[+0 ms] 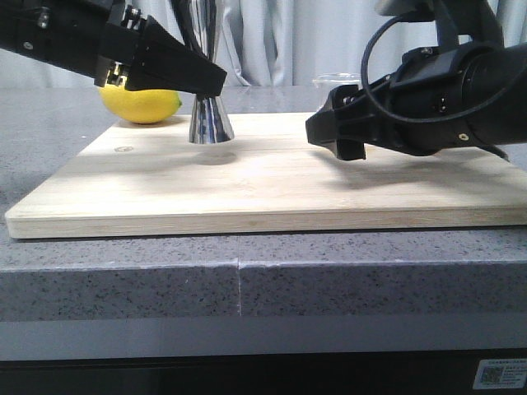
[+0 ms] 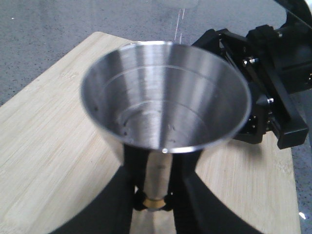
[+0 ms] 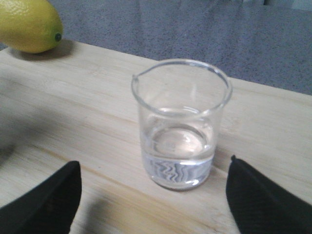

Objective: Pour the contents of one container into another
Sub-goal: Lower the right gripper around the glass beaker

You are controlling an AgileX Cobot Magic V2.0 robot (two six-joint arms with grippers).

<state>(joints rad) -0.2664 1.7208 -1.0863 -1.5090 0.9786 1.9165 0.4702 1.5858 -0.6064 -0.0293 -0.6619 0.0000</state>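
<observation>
**Two arms low, tips facing inward**

The left gripper (image 1: pixel 216 78) reaches in from the left, its fingers (image 2: pixel 187 195) closed on both sides of a narrow waist. The right gripper (image 3: pixel 153 197) hangs low, fingers (image 3: pixel 46 202) spread wide apart.

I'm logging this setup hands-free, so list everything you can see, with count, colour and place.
Beaker: one, clear glass, a little clear liquid inside, upright on the board between the right gripper's open fingers, not touched.
Jigger: one, shiny steel with a gold waist band, upright at the board's far left part.
Lemon: one, yellow, on the board's far left corner.
Cutting board: one, light wood, on the counter.
Counter: one, grey speckled.
Curtain: pale, behind.
Left gripper: black, fingers on both sides of the jigger's waist.
Right gripper: black, open.
</observation>
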